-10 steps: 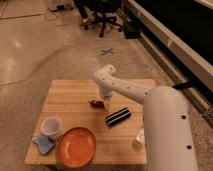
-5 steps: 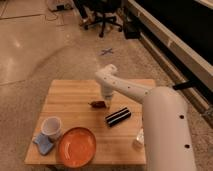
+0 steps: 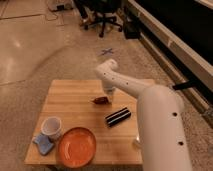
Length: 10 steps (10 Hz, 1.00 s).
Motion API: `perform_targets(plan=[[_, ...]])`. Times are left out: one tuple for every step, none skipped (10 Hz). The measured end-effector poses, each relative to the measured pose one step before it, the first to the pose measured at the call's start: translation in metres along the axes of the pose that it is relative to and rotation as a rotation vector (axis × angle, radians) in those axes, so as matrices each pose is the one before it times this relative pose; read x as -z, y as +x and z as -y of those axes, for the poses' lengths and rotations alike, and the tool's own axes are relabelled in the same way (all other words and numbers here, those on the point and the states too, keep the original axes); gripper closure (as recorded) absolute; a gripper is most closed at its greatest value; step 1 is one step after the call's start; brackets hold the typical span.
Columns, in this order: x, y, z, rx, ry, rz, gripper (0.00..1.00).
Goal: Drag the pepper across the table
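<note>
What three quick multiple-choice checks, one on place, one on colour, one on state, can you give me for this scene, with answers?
1. Where is the pepper?
A. on the floor
B. in the gripper
C. on a chair

2. What colour is the bowl?
A. orange
B. green
C. white

3. How does the cup stand?
A. on its side
B. upside down
C. upright

Answers: 1 B, it is held in the gripper, near the table's middle; 2 A, its whole inside is orange; 3 C, its open mouth faces up.
</note>
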Motion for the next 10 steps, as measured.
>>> perform_targets(plan=[[0.00252,0.00608,0.00469,-0.00305,0.00724,-0.01118,1.0],[0.00221,0.0087,0.00447,-0.00677,0.0064,-0.0118,1.0],[0.00157,0.01309,0.00442,-0.01161,0.00541,-0.01468,1.0],[-0.00035,0.01047,0.00237,-0.00867,0.00105,-0.01127,1.0],[-0.00077,0.01082,0.00189,-0.00855,-0.00022,-0.01135,1.0],[-0.0015,0.01188,0.00198,-0.00951,-0.00115,-0.01197,1.0],[-0.00194,0.01192,0.00215,-0.00943,-0.00081,-0.01186,1.0],[-0.00172,0.00748,0.0017,-0.00572,-0.00113,-0.00888,1.0],[-0.00408,0.00908,0.00218,-0.00653,-0.00382,-0.01135,1.0],[-0.00331,0.00585,0.00166,-0.00376,-0.00277,-0.0085,1.0]])
